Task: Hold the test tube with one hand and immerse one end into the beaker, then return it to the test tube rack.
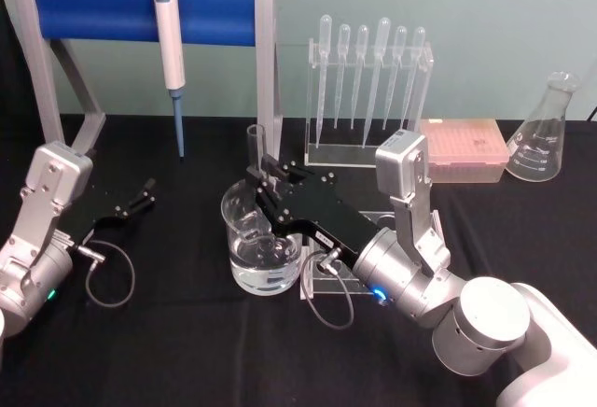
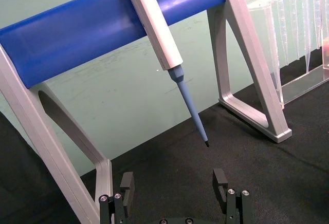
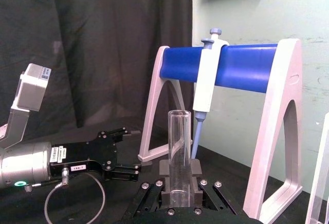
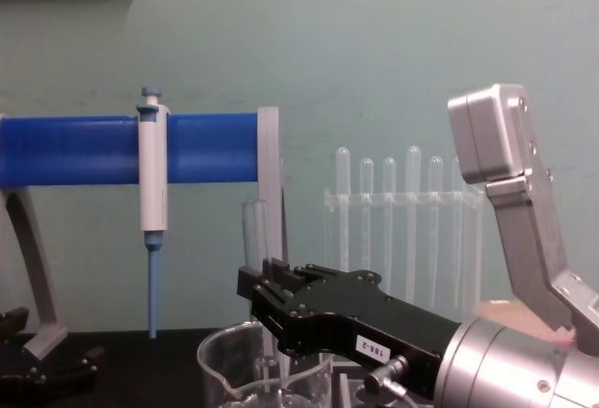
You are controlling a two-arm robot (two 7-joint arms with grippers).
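The test tube [image 1: 256,148] stands upright, a clear glass tube with its rim on top, and my right gripper [image 1: 264,186] is shut on its middle. Its lower end reaches down inside the beaker [image 1: 244,259], a wide clear glass with water in the bottom; whether the tip touches the water I cannot tell. From the chest the tube [image 4: 254,228] rises above the black jaws of the right gripper [image 4: 265,288] over the beaker [image 4: 225,363]. The right wrist view shows the tube [image 3: 179,147] clamped in the gripper [image 3: 179,192]. My left gripper [image 1: 140,197] rests open at the left [image 2: 174,185].
A white-and-blue pipettor [image 1: 171,52] hangs from the blue-barred stand [image 1: 93,7] at the back left. A clear rack of pipettes [image 1: 368,90], a pink tip box [image 1: 462,150] and a conical flask [image 1: 546,132] stand at the back right. A clear holder [image 1: 326,281] lies under my right wrist.
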